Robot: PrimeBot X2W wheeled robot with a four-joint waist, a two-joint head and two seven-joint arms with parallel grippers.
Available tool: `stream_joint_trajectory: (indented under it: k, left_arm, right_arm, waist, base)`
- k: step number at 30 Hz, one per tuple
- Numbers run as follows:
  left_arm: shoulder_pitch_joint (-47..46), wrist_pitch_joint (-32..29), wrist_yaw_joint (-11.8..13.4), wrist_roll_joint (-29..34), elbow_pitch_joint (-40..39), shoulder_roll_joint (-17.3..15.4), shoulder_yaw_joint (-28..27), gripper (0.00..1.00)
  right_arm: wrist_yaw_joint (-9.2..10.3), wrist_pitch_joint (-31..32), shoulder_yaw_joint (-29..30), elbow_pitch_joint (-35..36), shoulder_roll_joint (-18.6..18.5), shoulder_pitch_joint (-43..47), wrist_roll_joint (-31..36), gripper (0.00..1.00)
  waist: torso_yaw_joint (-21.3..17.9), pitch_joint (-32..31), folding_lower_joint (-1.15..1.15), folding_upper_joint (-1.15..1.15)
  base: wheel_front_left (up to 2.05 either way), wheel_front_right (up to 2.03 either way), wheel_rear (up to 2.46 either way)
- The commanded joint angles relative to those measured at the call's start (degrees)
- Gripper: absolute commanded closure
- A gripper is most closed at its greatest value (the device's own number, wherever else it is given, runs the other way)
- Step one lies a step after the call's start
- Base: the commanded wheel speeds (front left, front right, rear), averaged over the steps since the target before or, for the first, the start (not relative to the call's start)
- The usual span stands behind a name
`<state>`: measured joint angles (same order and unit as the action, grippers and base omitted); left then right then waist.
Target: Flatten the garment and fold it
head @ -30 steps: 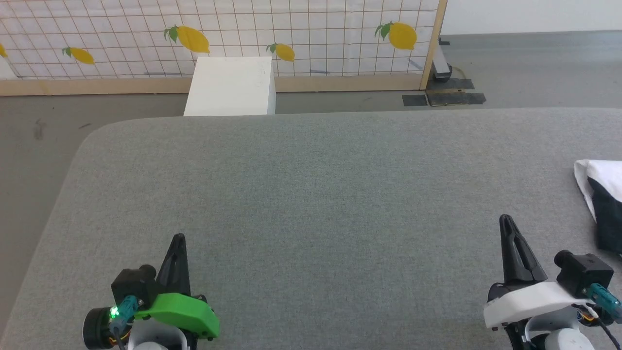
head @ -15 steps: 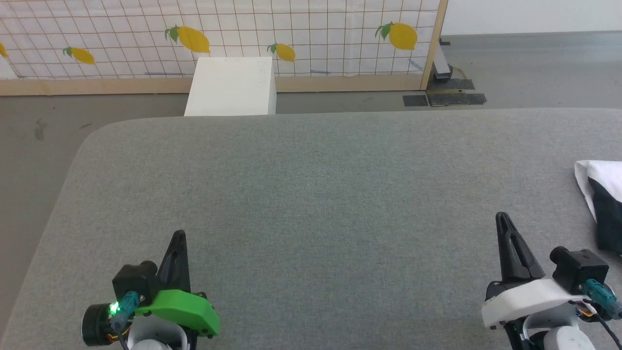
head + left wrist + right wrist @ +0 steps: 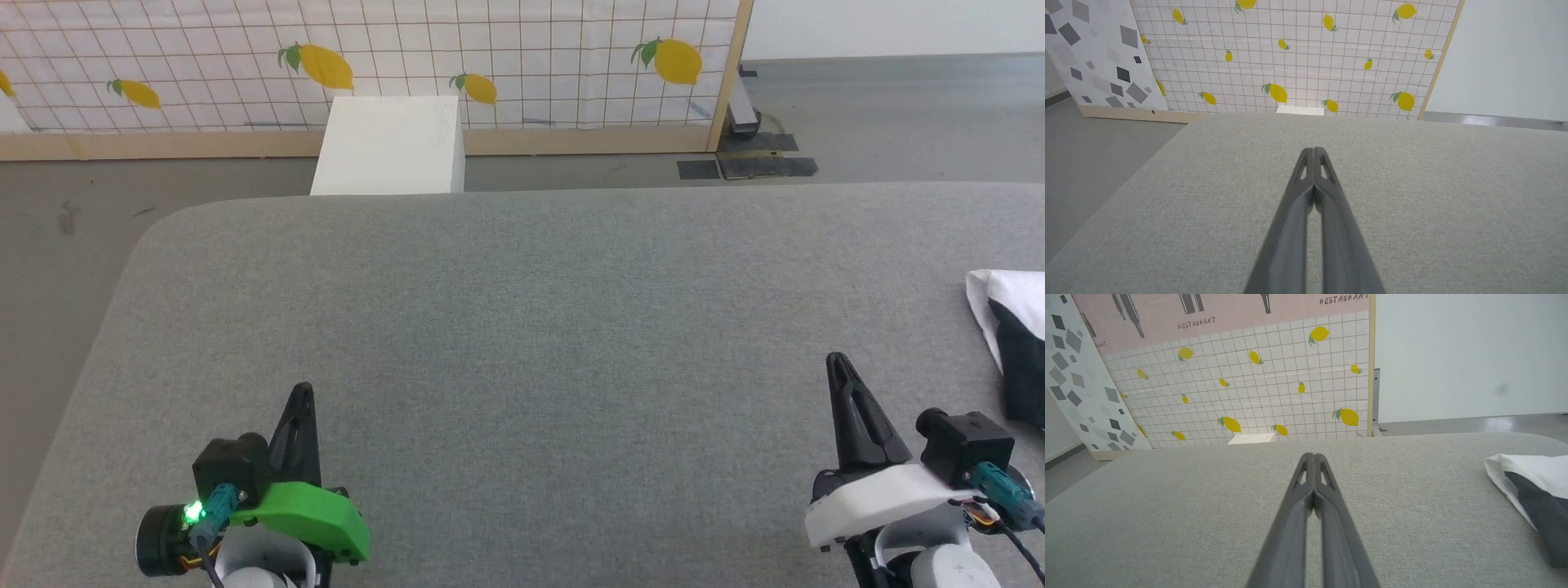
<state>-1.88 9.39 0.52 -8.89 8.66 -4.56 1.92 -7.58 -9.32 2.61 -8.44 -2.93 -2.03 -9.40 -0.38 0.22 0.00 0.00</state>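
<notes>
- We've got our left gripper point(image 3: 301, 390) with its jaws pressed tight together and nothing pinched between them. In the left wrist view the tips meet right over bare grey fabric.
- Same deal with our right gripper point(image 3: 834, 359): jaws together, holding nothing.
- The garment point(image 3: 1012, 322) lies off to the right of the right gripper and a little ahead of its tips. It's near but clearly apart, no contact.
- What we can see of it is a white edge with a black panel next to it, bunched rather than spread flat. The rest runs off the picture's edge, so we can't say how it's lying overall.
- From the left gripper the garment is well apart, out past the right gripper.
- Both grippers point forward over the grey padded table point(image 3: 522, 310). The tips are clear above it, not touching.
- Ahead of the left gripper and a bit to its right, past the table's far edge, a white box point(image 3: 390, 147) stands on the floor.
- Right behind the box is a lemon-print screen point(image 3: 531, 49).
</notes>
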Motion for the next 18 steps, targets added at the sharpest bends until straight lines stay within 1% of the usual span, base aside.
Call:
stream_joint_trajectory:
  k: [1,18]
  left_arm:
    - [0.63,-0.42,-0.20,0.75,-0.46,0.28,-0.23,1.00]
    - [0.90,-2.40,-0.27,2.55,-2.27,0.59,-0.60,1.00]
  right_arm:
    - [0.03,0.38,-0.13,0.58,0.02,0.78,0.77,1.00]
    - [0.05,2.35,-0.68,2.31,0.03,1.06,2.67,1.00]
  waist:
    - [0.01,0.00,0.00,0.00]
    - [0.09,-0.05,0.00,0.00]
  base:
    - [0.00,0.00,0.00]
    - [0.00,0.00,0.00]
